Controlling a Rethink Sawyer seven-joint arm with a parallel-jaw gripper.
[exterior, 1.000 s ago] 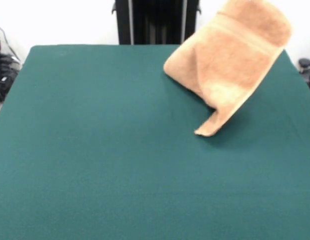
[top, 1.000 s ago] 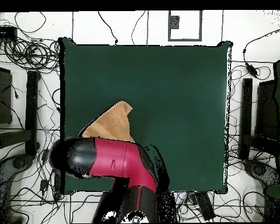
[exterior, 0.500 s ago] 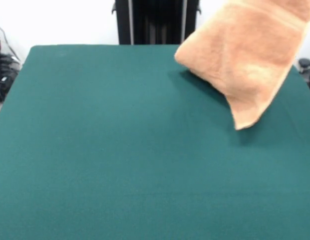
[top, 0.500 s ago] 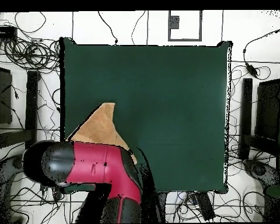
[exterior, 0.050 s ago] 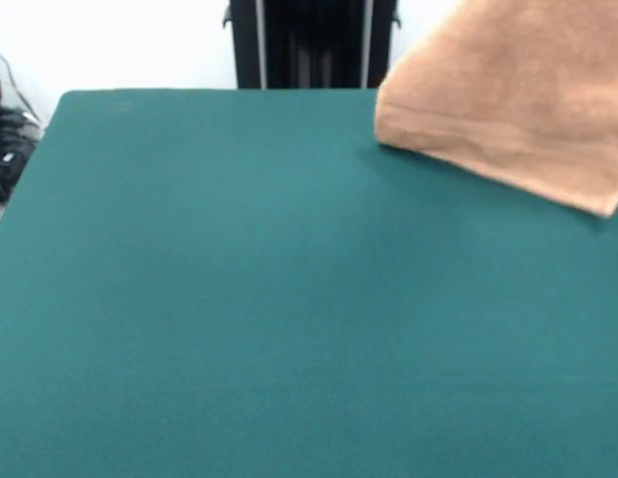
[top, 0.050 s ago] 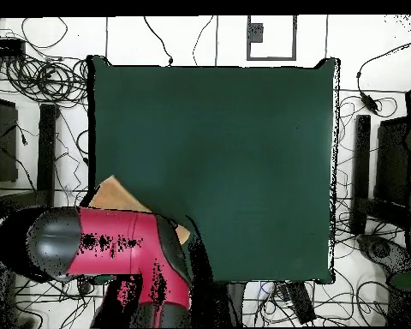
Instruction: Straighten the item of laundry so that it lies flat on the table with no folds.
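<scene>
Towel swung up and toward the table edge since a second ago — hanging, lower corner lifted, not flat. Arm has its fingers closed on the towel.

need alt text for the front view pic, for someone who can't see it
An orange-tan terry towel hangs lifted at the upper right, its top running out of the picture and its lower edge just above a dark green table that fills most of the view. A woven band runs near the towel's lower edge. The gripper is not visible here.
</scene>
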